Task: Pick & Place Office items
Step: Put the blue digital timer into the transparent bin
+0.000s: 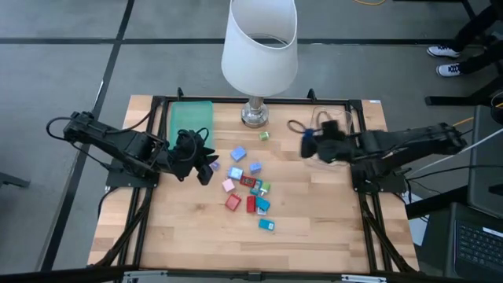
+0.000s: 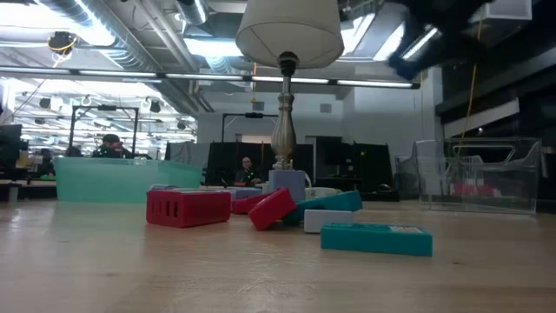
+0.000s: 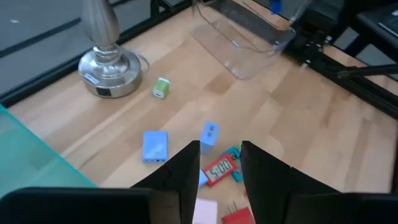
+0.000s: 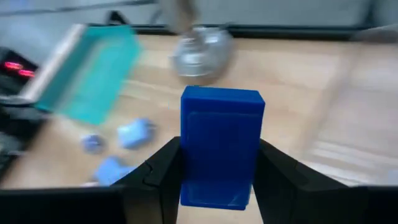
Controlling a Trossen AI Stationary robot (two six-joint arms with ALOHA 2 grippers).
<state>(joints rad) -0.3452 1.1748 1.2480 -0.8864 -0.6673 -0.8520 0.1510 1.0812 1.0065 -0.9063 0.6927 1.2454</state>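
Gripping a dark blue rectangular plastic block [image 4: 222,146] by its long flat sides, the right gripper [image 1: 309,146] hangs beside the clear plastic bin [image 1: 334,119]. Judged light, rigid, smooth; flat faces suit pinching. Left gripper [image 3: 221,171] empty, jaws parted, over the scattered small blocky pieces [image 1: 250,187] mid-table.

a wooden table [image 1: 314,236] of pale butcher-block planks stands on a grey floor [image 1: 63,63] crossed by dark seams. a black frame [image 1: 236,99] runs round the table's edges. at the far middle of the table stands a lamp [image 1: 259,47] with a white shade and a silver base. beyond the table lies an open hall: an exposed ceiling [image 2: 130,35] with ducts and pipes, and long strip lights [image 2: 217,48] glowing white. dark desks and monitors [image 2: 347,165] line the back, and two people [image 2: 248,169] sit there, far off. at the floor's far right corner a pair of white shoes [image 1: 448,61] shows.
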